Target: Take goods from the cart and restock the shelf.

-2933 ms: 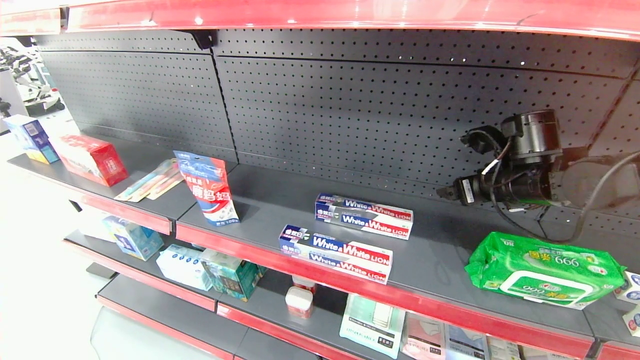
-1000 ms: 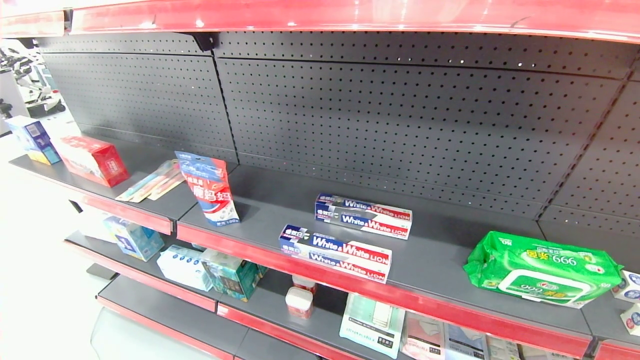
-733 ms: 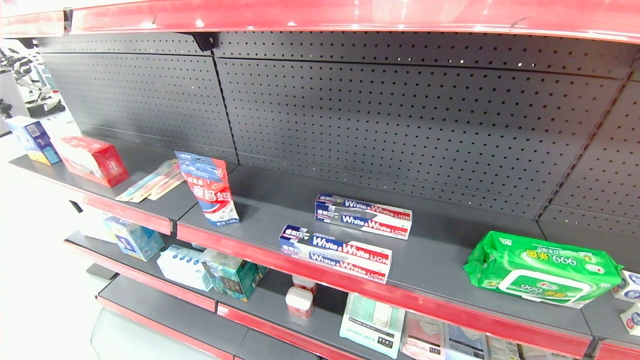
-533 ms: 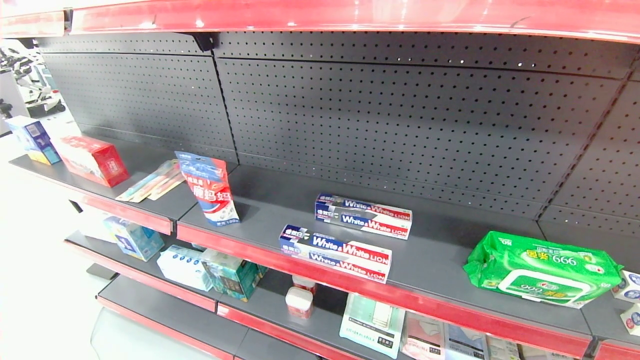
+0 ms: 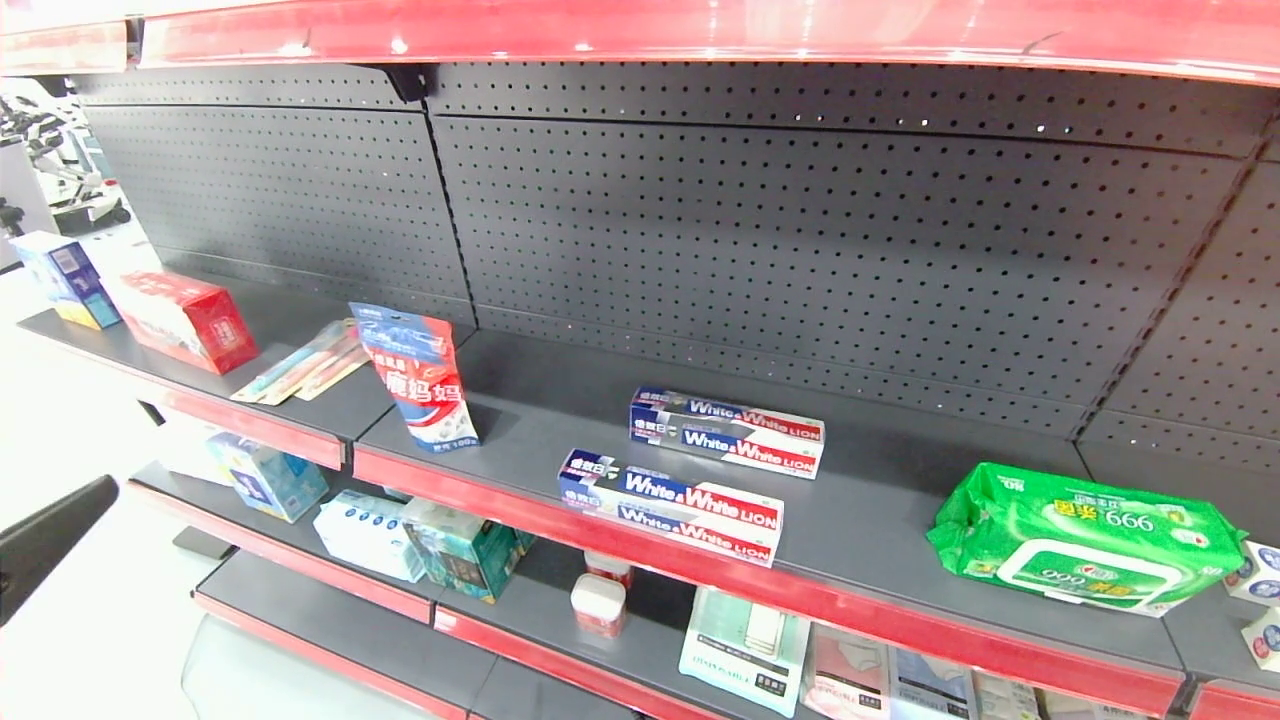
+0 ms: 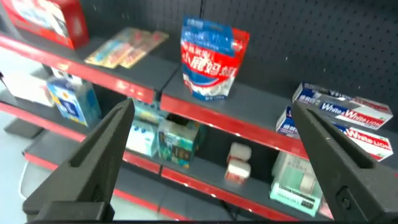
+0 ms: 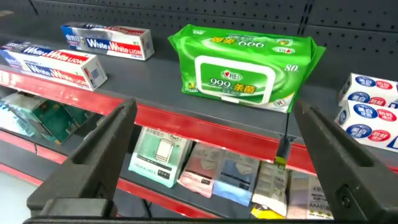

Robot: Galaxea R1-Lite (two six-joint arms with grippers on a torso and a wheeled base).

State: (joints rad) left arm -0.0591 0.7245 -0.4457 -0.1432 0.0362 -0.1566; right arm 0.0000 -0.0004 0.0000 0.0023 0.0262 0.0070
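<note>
The dark grey metal shelf with a red front lip [image 5: 880,520] carries goods along its board. Toward its right end a green plastic pack of wet wipes [image 5: 1085,535] lies on its long side with its lid flap facing the front, just beside small white and blue packets [image 5: 1262,580] at the edge. Near the middle, two long white, blue and red cardboard cartons lie parallel and a little apart: the front toothpaste carton [image 5: 672,505] at the lip, the rear toothpaste carton [image 5: 727,432] behind it. Farther left a red and blue plastic pouch [image 5: 420,378] stands upright, followed by flat toothbrush packs [image 5: 305,360], a red cardboard box [image 5: 185,320] and a blue box [image 5: 60,275]. The lower shelf [image 5: 655,600] holds more boxes and packets.

The left end effector [image 6: 212,104] hangs in front of the shelf, facing the pouch, its two black fingers spread wide with nothing between them. The right end effector [image 7: 214,104] hangs in front of the wipes pack, apart from it, its fingers likewise spread wide and empty.
</note>
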